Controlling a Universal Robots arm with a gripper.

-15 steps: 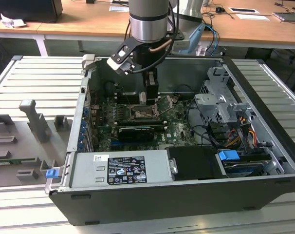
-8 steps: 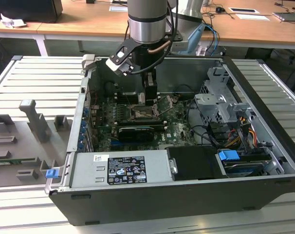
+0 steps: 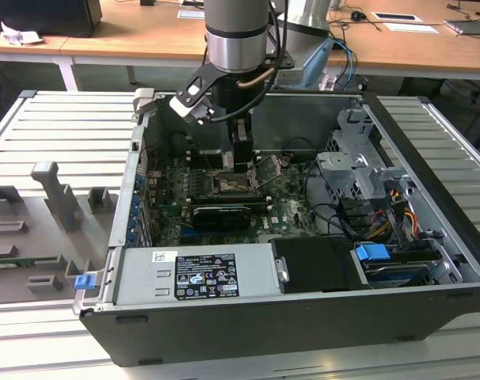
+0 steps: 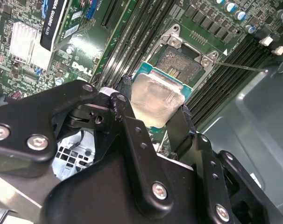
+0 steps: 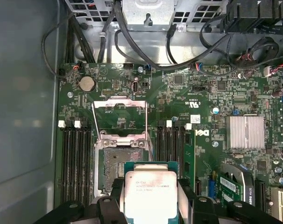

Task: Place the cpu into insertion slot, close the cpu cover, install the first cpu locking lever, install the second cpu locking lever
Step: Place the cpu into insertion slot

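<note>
Exterior view: gripper (image 3: 241, 161) low inside the open case (image 3: 303, 324), near the insertion slot (image 3: 228, 184).

Second wrist view: we note its fingers clamped on two opposite edges of the cpu (image 4: 156, 99). Pale silvery face up, smeared. It hangs partly over the slot's edge, not seated.

First wrist view: cpu cover (image 5: 119, 102) swung open, socket bare. We judge nothing finished yet. Seating, closing and locking all remain.
</note>
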